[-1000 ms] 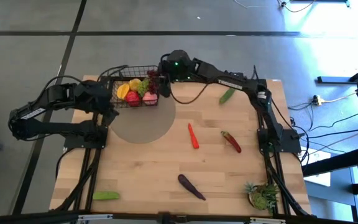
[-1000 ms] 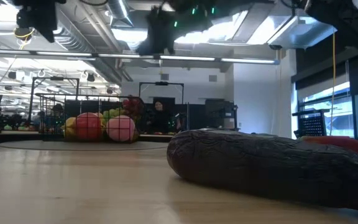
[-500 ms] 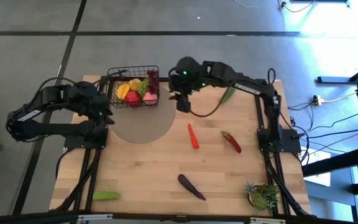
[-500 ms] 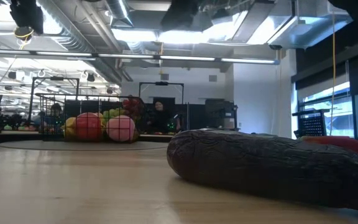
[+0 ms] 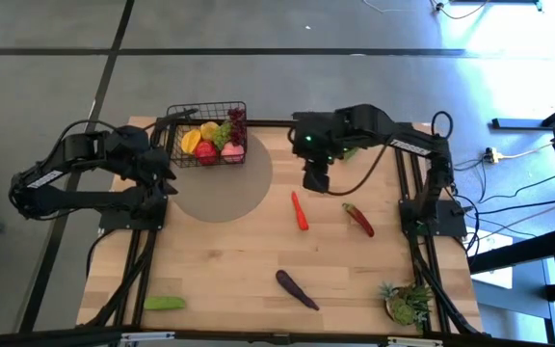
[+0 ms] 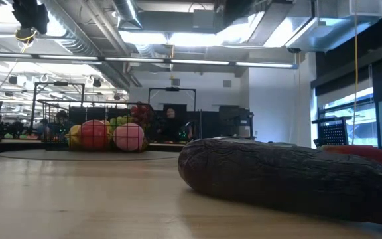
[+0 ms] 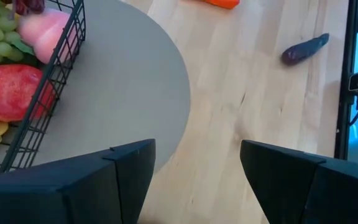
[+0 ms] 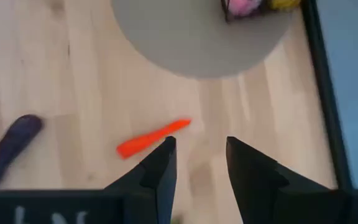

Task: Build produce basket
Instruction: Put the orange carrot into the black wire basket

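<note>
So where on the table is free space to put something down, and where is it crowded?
Free: the bare wood between the green cucumber and the eggplant, and the grey round mat below the basket. Crowded: around the orange chili and red chili, under the right gripper.

One basket (image 5: 208, 135) of mixed produce, one round grey mat (image 5: 222, 193), one orange chili, one red chili (image 5: 300, 211) (image 5: 359, 220), one dark eggplant (image 5: 297, 289), two green cucumbers (image 5: 165, 303) (image 5: 352, 148), one potted plant (image 5: 408, 305), two arms.
</note>
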### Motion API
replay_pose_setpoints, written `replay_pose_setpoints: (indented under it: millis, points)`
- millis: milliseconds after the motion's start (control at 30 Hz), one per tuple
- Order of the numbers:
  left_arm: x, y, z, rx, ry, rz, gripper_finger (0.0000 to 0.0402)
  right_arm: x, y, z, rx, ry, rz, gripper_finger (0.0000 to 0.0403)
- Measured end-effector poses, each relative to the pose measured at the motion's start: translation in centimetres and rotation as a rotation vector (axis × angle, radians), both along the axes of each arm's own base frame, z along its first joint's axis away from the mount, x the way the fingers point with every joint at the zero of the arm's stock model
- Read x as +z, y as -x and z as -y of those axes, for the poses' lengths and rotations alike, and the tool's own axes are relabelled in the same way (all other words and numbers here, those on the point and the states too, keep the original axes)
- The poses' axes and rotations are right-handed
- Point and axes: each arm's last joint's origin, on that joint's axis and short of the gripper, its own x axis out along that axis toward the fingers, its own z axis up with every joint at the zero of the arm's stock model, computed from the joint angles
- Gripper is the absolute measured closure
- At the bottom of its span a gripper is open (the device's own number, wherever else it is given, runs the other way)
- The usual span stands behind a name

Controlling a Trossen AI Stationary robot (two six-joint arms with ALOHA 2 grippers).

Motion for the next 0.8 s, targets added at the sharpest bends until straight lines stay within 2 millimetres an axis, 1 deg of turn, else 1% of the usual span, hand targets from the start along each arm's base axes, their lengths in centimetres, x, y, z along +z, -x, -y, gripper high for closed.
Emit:
replay_pose_setpoints:
  millis: [100,300,567,667,733,800]
  points:
    - [0.0,0.0,0.0,0.001,-0.001,0.003,0.0177,0.0,1.0,-0.6,-0.074,-0.045,-0.066,0.0272]
    - [0.1,-0.1,0.0,0.005,-0.006,0.015,0.0177,-0.4,1.2,-1.5,-0.300,-0.149,-0.051,0.0272]
    - [0.1,-0.1,-0.1,0.008,-0.004,0.020,0.0177,-3.3,0.7,-1.6,-0.486,-0.248,-0.151,0.0272]
    - [0.1,-0.1,-0.1,0.006,-0.007,0.019,0.0177,-4.8,0.4,-1.4,-0.605,-0.319,-0.188,0.0272]
    - [0.1,-0.1,-0.1,0.004,-0.008,0.019,0.0177,-5.8,0.3,-1.3,-0.693,-0.338,-0.215,0.0272]
    - [0.1,-0.1,-0.1,0.003,-0.009,0.019,0.0177,-6.9,-0.1,-1.2,-0.742,-0.354,-0.207,0.0272]
